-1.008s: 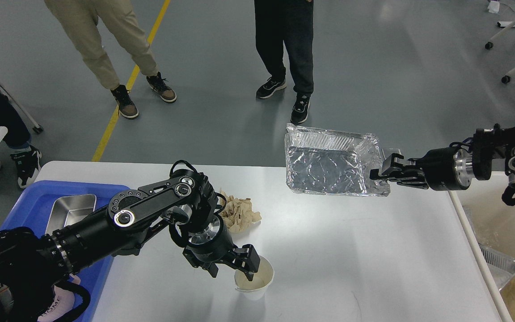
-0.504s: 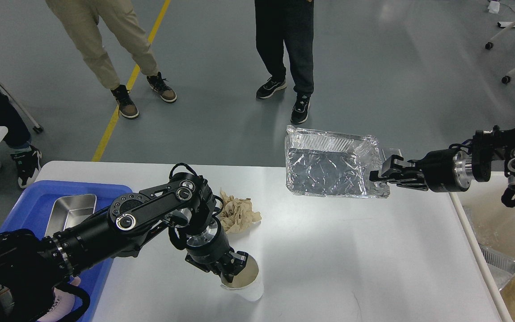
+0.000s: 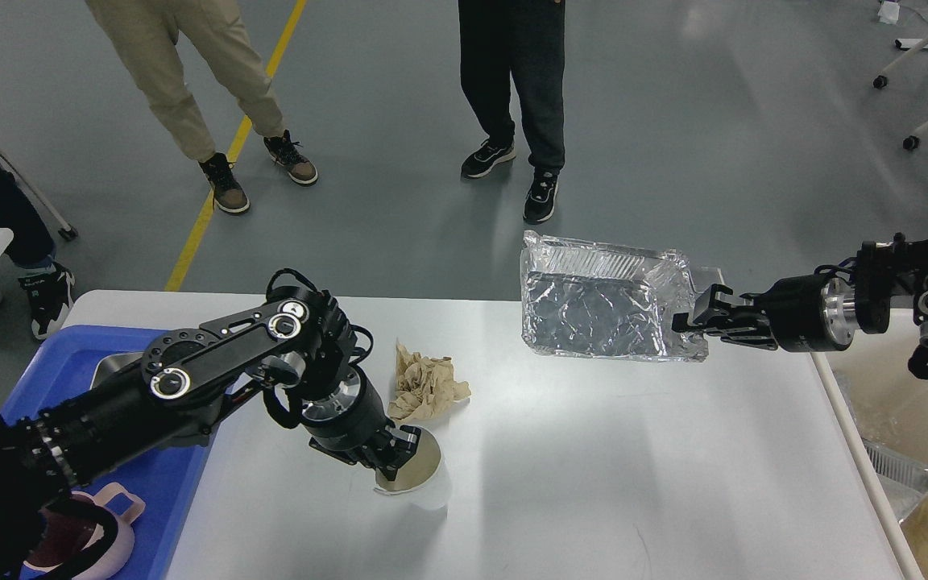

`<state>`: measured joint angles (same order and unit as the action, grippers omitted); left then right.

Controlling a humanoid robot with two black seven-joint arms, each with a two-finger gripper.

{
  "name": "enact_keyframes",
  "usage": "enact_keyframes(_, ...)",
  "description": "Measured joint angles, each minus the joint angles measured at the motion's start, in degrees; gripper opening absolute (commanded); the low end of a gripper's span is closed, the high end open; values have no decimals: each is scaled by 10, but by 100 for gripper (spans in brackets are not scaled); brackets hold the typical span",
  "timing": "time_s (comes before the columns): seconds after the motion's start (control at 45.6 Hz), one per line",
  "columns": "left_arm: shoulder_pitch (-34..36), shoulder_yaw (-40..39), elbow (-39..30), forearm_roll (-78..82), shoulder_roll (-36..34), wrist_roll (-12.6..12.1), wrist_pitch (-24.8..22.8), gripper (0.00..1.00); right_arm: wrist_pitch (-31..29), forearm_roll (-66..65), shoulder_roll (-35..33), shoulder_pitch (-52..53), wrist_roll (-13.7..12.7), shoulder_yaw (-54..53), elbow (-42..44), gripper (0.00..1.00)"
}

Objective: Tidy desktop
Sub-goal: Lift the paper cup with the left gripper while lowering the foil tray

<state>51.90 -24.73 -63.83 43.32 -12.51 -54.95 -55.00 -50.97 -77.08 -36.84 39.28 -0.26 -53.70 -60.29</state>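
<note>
The white desktop [image 3: 609,467] fills the lower middle of the head view. My left gripper [image 3: 396,457] is shut on the rim of a white paper cup [image 3: 417,480], which tilts above the desktop. Just behind the cup lies a crumpled brown paper napkin [image 3: 425,387]. My right gripper [image 3: 693,318] is shut on the right edge of a crinkled foil tray [image 3: 601,302], holding it up over the desktop's far right part.
A blue plastic tray [image 3: 53,374] sits at the left with a steel pan mostly behind my left arm and a pink cup [image 3: 81,536] at its near end. A cream bin [image 3: 907,419] with foil inside stands off the right edge. Several people stand beyond the table.
My left gripper closed on the paper cup's rim and carried it left and toward the napkin. The right gripper shifted the foil tray slightly right and down.
</note>
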Motion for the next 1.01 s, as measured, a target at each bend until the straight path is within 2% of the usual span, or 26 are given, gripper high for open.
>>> enact_keyframes(0.329, -6, -22, -127, -145, -199, -1, 0, 0, 1, 0, 2, -23, 0, 0, 11, 0)
enact_keyframes(0.482, -4, -63, -144, -207, -274, -1, 0, 0, 1, -3, 12, -40, 0, 3, 15, 0)
enact_keyframes(0.723, 2, -148, -140, -280, -326, -1, 0, 0, 0, -35, 24, -56, 0, 23, 15, 0)
enact_keyframes(1.008, 6, -207, -133, -317, -328, -1, 0, 0, 0, -39, 45, -62, -1, 41, 8, 0)
